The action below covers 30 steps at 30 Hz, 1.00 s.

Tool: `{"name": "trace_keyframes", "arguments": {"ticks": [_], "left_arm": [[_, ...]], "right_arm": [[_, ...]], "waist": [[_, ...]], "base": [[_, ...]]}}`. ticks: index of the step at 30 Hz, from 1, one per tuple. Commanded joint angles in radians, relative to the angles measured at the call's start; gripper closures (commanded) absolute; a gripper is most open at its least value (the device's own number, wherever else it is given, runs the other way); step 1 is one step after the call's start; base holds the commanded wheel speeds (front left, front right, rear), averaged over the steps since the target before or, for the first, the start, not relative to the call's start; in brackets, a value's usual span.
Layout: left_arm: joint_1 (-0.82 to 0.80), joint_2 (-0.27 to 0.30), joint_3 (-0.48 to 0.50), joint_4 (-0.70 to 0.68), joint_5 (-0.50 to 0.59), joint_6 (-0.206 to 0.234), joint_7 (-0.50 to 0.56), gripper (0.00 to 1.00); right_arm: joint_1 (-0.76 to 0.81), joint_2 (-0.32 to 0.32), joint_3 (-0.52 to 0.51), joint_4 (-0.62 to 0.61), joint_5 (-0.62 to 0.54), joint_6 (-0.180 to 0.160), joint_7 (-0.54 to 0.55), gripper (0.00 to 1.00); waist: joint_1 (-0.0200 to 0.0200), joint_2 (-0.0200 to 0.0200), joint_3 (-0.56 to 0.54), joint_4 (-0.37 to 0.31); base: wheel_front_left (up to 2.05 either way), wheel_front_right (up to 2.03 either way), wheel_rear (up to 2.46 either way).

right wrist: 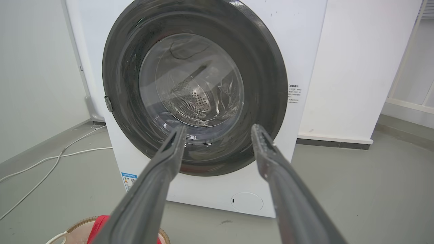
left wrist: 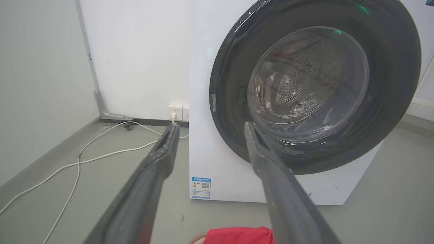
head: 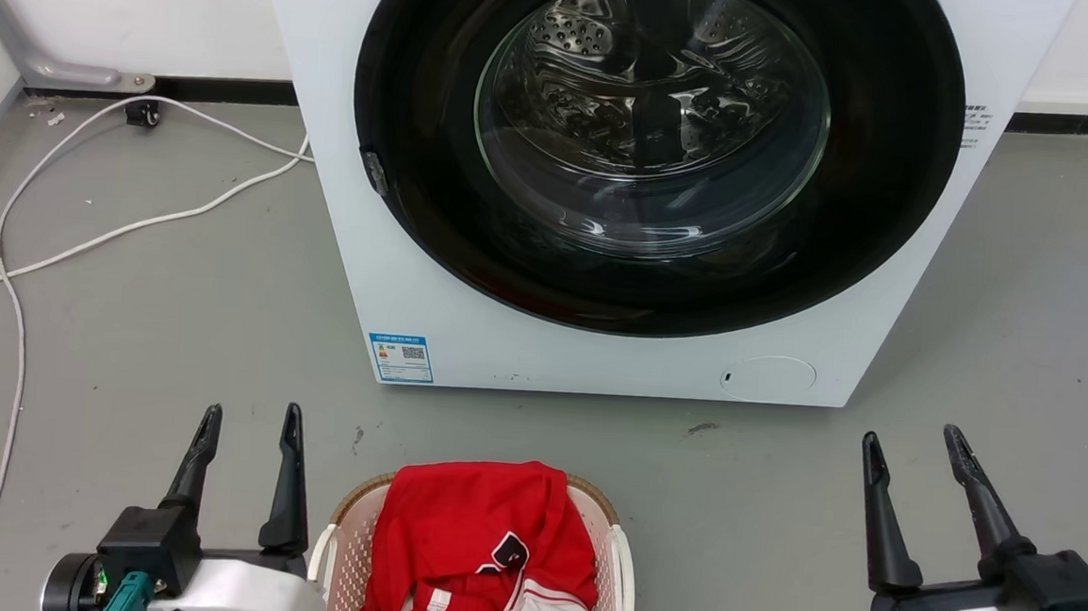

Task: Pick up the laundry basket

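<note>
Left hand (head: 251,410) and right hand (head: 911,435) spread wide, empty, laundry basket (head: 347,544) between, washing machine (head: 395,268) QR label (head: 401,358), print unreadable

A smooth grey floor (head: 175,321) carries a white front-loading washing machine (head: 414,269) standing by the far wall. In front of it, apart from it, sits a shallow pale-pink perforated plastic laundry basket (head: 349,558) with a brown woven-look rim. Thin white cables (head: 114,237) trail over the floor left of the machine.

Basket (head: 344,546) on the floor
Pale pink, perforated, brown woven-look rim, white side handles; upright, holding red-and-white clothing.
</note>
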State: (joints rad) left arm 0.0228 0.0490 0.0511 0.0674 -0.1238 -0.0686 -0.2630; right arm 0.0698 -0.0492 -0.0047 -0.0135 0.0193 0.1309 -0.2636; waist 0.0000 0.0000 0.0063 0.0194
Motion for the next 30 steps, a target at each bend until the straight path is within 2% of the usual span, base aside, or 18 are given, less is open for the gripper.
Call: {"name": "trace_keyframes", "arguments": {"ticks": [1,8,13,18,30], "left_arm": [[-0.002,0.002,0.006,0.008,0.009,0.004,-0.003,0.00],[-0.048,0.002,0.070,0.112,0.038,-0.013,-0.003,0.00],[-0.108,0.022,0.093,0.236,0.046,-0.037,-0.003,0.00],[-0.201,0.046,0.103,0.355,0.030,-0.052,-0.003,0.00],[-0.440,0.108,0.056,0.710,0.012,-0.061,-0.003,0.00]], "right_arm": [[-0.011,-0.002,0.006,0.004,0.005,0.000,-0.002,0.00],[-0.067,-0.001,0.065,0.070,0.002,0.000,-0.002,0.00],[-0.138,-0.001,0.100,0.159,-0.014,0.000,-0.002,0.00],[-0.234,-0.001,0.168,0.320,-0.063,0.000,-0.002,0.00],[-0.518,-0.012,0.302,0.681,-0.066,0.000,-0.002,0.00]], "waist": [[0.0000,0.0000,0.001,0.001],[0.0000,0.0000,0.029,0.002],[0.0000,0.0000,0.093,0.009],[0.0000,0.0000,0.186,0.011],[0.0000,0.0000,0.439,0.011]], "base": [[0.00,0.00,0.00],[0.00,0.00,0.00],[0.00,0.00,0.00],[0.00,0.00,0.00],[0.00,0.00,0.00]]}}
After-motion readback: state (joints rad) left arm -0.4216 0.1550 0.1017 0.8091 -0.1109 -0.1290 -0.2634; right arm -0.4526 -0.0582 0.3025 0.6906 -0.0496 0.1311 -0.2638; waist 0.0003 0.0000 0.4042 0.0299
